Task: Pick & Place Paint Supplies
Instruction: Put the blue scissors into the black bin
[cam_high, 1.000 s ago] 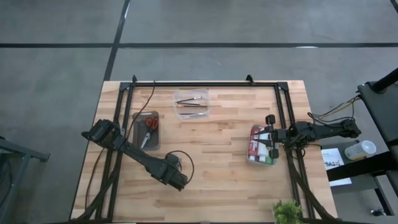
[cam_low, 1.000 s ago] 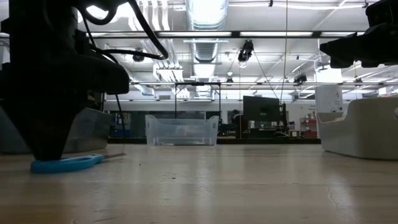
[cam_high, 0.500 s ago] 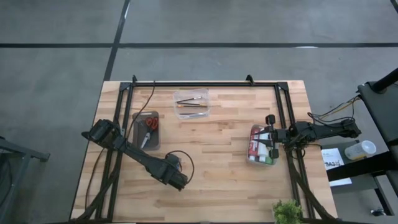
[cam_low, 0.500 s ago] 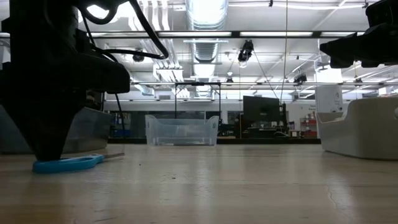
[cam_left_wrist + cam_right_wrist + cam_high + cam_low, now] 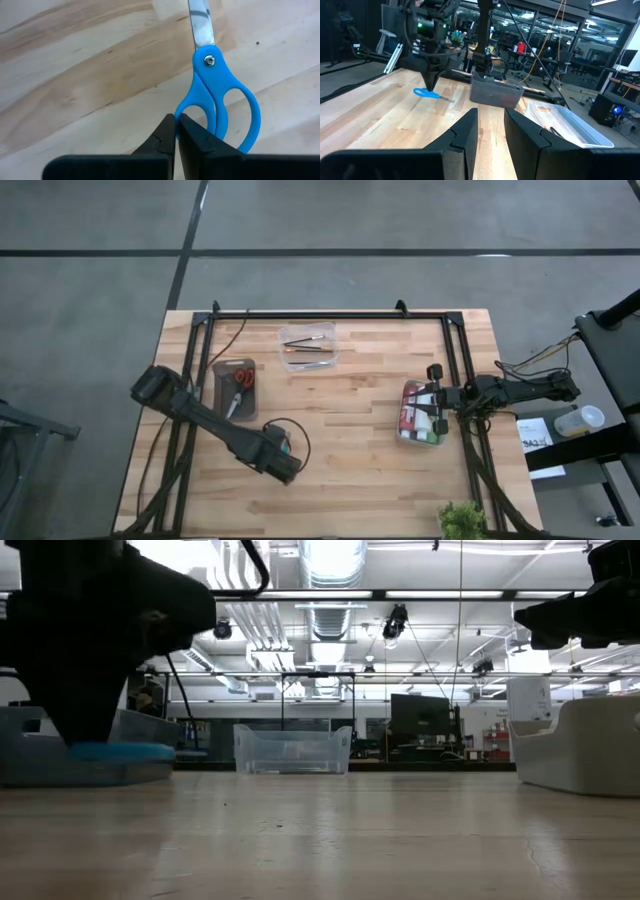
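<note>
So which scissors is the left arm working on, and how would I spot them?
Look at the wooden table, near its front edge, left of middle. There the left end effector is shut on the blue-handled scissors. The other scissors, in a grey bin, have red handles.

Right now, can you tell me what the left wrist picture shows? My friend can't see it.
A pair of blue plastic-handled scissors with silver metal blades is pinched by one handle loop in the left gripper, whose dark jaws are shut on it. Behind them is the pale wooden plank table.
</note>
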{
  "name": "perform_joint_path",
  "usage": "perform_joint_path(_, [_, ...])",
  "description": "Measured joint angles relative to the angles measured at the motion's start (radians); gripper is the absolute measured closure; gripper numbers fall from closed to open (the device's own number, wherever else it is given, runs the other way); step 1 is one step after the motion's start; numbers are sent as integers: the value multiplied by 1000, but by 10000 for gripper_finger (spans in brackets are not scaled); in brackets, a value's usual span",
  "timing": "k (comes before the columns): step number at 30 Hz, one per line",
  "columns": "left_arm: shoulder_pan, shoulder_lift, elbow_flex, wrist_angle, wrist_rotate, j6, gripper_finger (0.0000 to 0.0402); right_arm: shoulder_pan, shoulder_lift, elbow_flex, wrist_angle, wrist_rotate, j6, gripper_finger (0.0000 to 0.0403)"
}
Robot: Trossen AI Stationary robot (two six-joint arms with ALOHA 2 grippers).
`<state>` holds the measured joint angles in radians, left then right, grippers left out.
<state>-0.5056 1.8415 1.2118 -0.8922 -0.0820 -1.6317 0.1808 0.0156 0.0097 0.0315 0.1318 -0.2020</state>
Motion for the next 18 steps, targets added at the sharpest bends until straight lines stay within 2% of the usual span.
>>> perform_joint_path(8, [28,-132,-2,-114,-28,-72,388,0,0,0,0,0,0,312])
perform_joint_path(18, [86,-367,-6,-427,-102,-197,388,0,0,0,0,0,0,312])
